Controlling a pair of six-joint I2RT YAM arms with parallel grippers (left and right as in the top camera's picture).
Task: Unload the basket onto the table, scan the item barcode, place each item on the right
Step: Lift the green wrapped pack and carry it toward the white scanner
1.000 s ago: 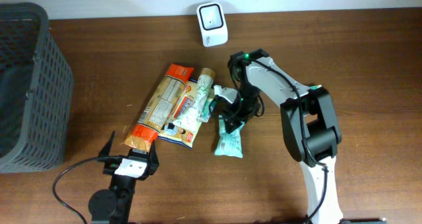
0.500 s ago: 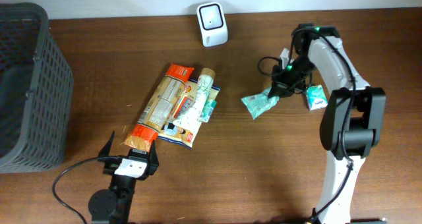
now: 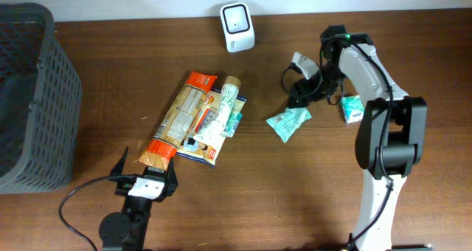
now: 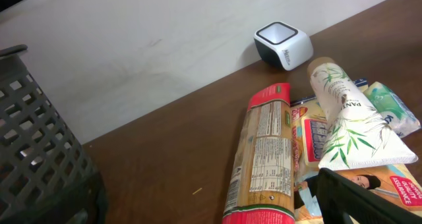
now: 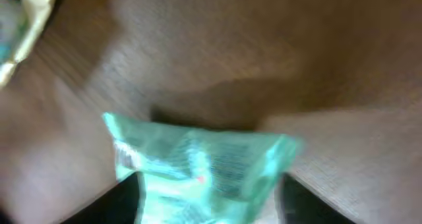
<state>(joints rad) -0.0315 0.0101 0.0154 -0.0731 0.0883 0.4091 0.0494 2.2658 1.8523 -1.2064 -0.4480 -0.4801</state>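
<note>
A small green packet (image 3: 287, 122) is held above the brown table right of centre. My right gripper (image 3: 298, 96) holds it by its back edge. In the blurred right wrist view the same green packet (image 5: 198, 165) fills the space between my dark fingers (image 5: 122, 201), which hold it between them. The white barcode scanner (image 3: 237, 18) stands at the table's back edge, also seen as the scanner (image 4: 283, 45) in the left wrist view. My left gripper (image 3: 145, 179) rests open near the front edge, holding nothing.
A pile with a long pasta packet (image 3: 179, 118), a white tube (image 3: 223, 107) and flat pouches lies left of centre. A second green packet (image 3: 352, 108) sits by the right arm. A dark mesh basket (image 3: 29, 96) stands at the far left.
My right gripper took the green packet from beside the pile, carried it right, and still holds it. The left arm stayed still.
</note>
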